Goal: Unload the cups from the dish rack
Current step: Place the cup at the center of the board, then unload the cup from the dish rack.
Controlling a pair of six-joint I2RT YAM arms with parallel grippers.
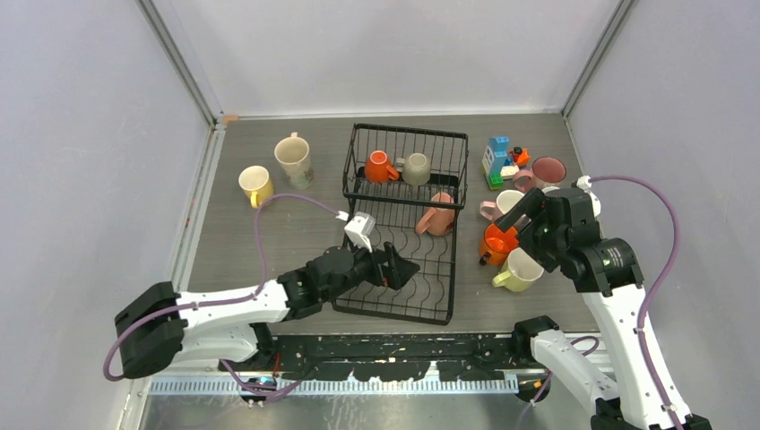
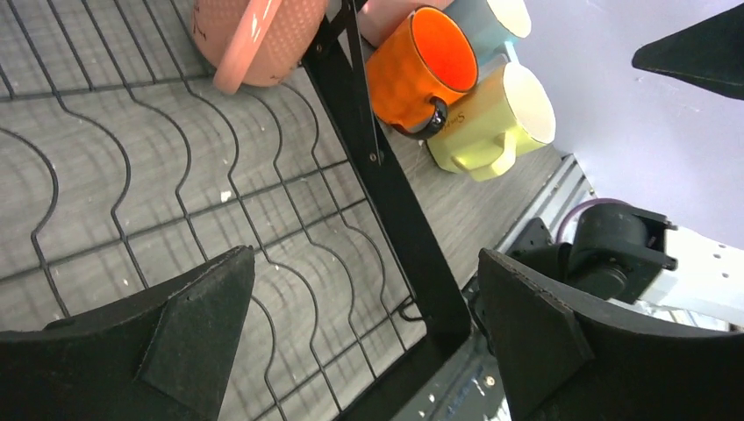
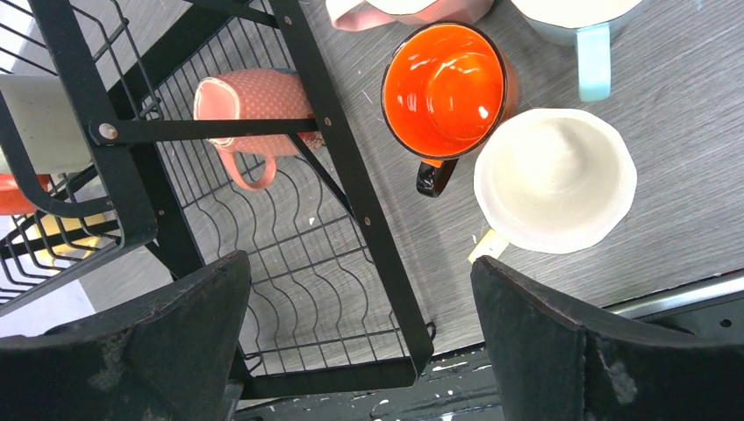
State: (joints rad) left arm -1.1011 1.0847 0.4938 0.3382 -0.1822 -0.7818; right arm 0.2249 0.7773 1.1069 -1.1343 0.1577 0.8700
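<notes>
The black wire dish rack stands mid-table. Its basket holds an orange cup and a grey-beige cup. A pink cup lies on its side on the wavy tray; it also shows in the left wrist view and the right wrist view. My left gripper is open and empty, low over the tray's near end. My right gripper is open and empty above the table right of the rack, beside an orange cup and a pale yellow cup.
Right of the rack stand more cups: pink, pink with white inside, light blue. A toy-block figure stands behind them. A yellow cup and a cream cup stand at the left.
</notes>
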